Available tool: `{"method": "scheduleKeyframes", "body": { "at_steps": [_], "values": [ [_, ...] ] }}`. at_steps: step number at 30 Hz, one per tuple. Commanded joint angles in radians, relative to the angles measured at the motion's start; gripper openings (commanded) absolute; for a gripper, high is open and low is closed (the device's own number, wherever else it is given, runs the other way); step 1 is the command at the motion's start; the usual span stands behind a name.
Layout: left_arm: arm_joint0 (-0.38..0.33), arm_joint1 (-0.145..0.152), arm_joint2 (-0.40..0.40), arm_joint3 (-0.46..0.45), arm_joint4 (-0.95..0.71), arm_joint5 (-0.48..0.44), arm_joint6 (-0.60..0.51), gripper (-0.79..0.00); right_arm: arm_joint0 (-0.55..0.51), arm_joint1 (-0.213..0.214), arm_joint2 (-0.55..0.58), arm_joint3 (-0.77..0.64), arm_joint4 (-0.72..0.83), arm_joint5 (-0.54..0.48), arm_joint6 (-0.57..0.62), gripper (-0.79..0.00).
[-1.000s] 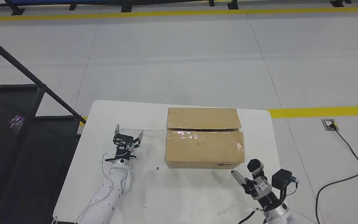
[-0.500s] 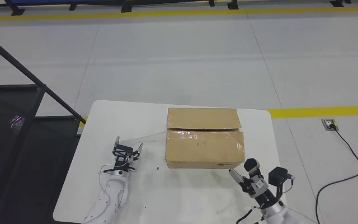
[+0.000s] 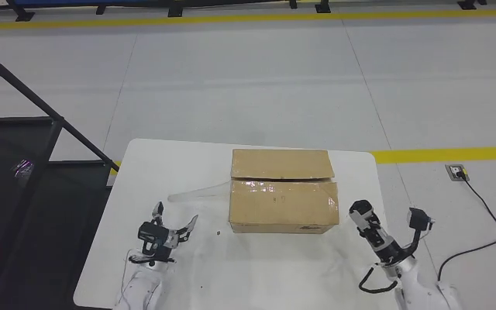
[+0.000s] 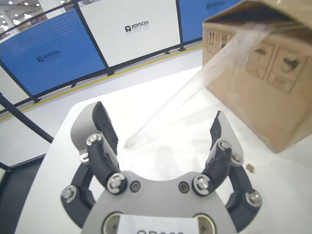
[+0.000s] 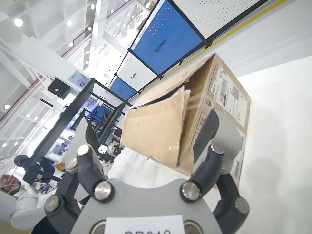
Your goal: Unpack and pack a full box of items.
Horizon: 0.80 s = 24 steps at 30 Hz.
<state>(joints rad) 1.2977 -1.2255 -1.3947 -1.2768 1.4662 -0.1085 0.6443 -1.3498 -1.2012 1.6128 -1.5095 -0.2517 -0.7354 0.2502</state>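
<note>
Between the left gripper (image 3: 175, 215) and the right gripper (image 3: 389, 219) the cardboard box (image 3: 284, 192) lies with its long side running from one to the other, a strip of clear tape (image 4: 192, 86) sticking out from its top toward the left one. That left gripper is wide open and empty, the tape's free end just ahead of its jaws, so it seems better placed to peel. The right gripper, just off the box's other end, gapes empty too.

The brown cardboard box (image 3: 284, 191) sits upright mid-table, flaps ajar, clear tape strip (image 3: 199, 191) trailing off.
</note>
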Motion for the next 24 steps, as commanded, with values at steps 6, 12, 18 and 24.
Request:
{"method": "scheduleKeyframes", "body": {
  "at_steps": [6,12,18,24],
  "values": [
    [0.126,0.018,-0.134,-0.182,-0.155,-0.116,-0.005,0.0,0.138,0.009,-0.054,0.142,0.132,-0.004,0.201,0.0],
    [0.154,0.021,-0.177,-0.217,-0.201,-0.134,-0.025,0.0,0.19,0.014,-0.085,0.191,0.124,0.013,0.268,0.0],
    [0.155,0.022,-0.192,-0.222,-0.21,-0.144,-0.036,0.0,0.199,0.018,-0.119,0.186,0.136,-0.014,0.322,0.0],
    [0.151,0.022,-0.194,-0.225,-0.214,-0.153,-0.046,0.0,0.197,0.022,-0.147,0.184,0.173,-0.056,0.363,0.0]
  ]
}}
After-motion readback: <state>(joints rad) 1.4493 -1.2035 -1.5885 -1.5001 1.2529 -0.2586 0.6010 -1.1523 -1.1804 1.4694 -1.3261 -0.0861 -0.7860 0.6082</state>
